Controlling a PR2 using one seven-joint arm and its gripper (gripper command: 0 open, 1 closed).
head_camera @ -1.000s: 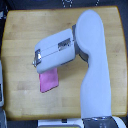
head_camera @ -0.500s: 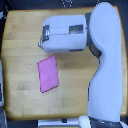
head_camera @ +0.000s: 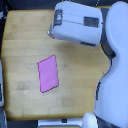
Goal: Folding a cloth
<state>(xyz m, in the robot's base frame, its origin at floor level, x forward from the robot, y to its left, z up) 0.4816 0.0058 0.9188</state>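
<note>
The white arm (head_camera: 117,75) rises from about 5 o'clock in the exterior view, at the bottom edge, and runs up that view's right side to a rounded shoulder near 1 o'clock. The wooden table (head_camera: 20,30) fills most of the frame beneath it. The cloth (head_camera: 48,73) lies flat on the wood at roughly 8 o'clock from the frame's centre, 1 pink-magenta piece with 4 sides and a thin darker hem, its long axis running near to far with a slight tilt. It sits apart from the arm, with bare wood on every side of it. Farther off, at about 12 o'clock, the boxy white forearm housing (head_camera: 77,22) reaches toward the exterior view's left, and the gripper (head_camera: 51,31) shows only as a small dark tip at its end (too blurred to tell how wide the jaws stand).
</note>
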